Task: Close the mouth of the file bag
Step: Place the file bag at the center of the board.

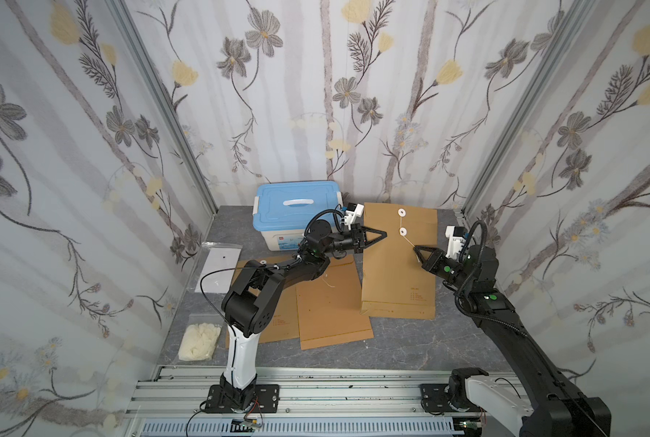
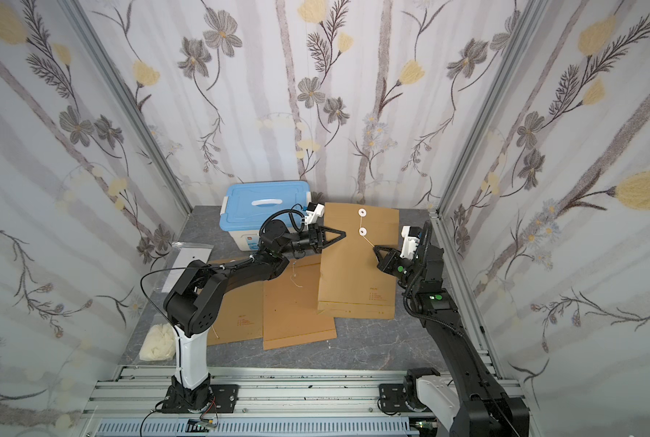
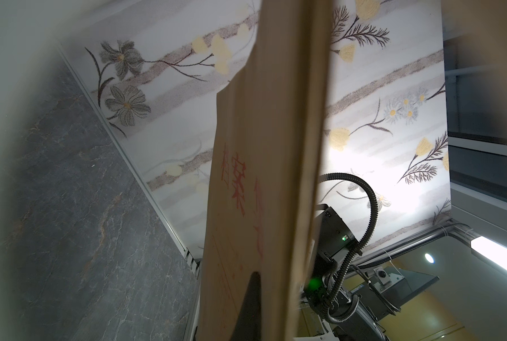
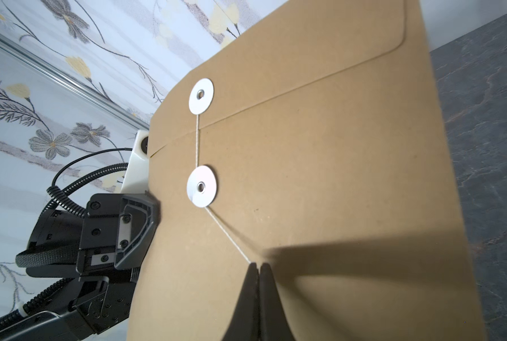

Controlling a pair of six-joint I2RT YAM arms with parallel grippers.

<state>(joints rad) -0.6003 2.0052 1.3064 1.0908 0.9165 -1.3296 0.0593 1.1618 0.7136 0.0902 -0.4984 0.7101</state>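
A: Left gripper [image 1: 385,234], clamped on what?
B: On the side edge of the file bag [image 1: 399,280], caught between its jaws, with flap folded down.
A: Right gripper [image 1: 416,248]?
B: Pinched tight on the string [image 4: 228,236], drawn taut from the lower white disc [image 4: 202,186] just ahead, over the bag's face.

R hand [image 1: 415,248] on file bag [image 1: 391,280] string [image 1: 409,240]

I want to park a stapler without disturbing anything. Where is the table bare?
Bare table lies along the near edge, between the flat envelopes, the held file bag and the rail. A smaller patch lies between the blue box and the left wall. Crowded: the left side, with plastic sleeve and white bundle.
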